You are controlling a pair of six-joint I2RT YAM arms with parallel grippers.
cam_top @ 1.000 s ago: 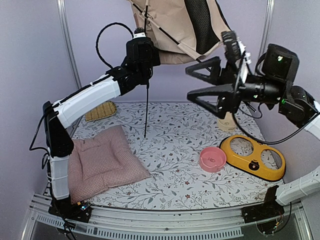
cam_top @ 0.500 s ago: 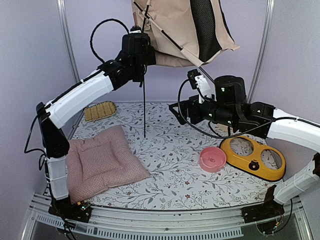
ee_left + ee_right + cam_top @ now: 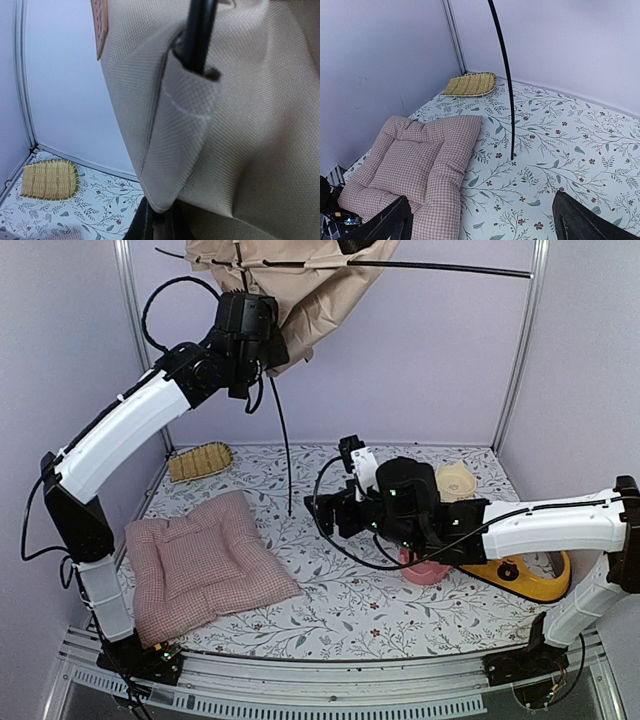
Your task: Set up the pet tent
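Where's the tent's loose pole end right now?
Top view, left of centre: the black pole hangs from the pet tent, its tip by the floral cover, right of the pink cushion.

Pet tent cut off overhead, its holder buried in cloth

In the top view the tent ran off the upper edge of the frame, so its full shape could not be seen. In the left wrist view the beige fabric sat close and soft-focused across most of the frame. The brown label patch and the black pole were both cut by the top edge. Only dark slivers of the left gripper showed at the bottom edge, and its grip could not be read. In the top view the right arm hid part of the pink bowl and the yellow feeder. In the right wrist view the right gripper showed only fingertips at the lower corners.
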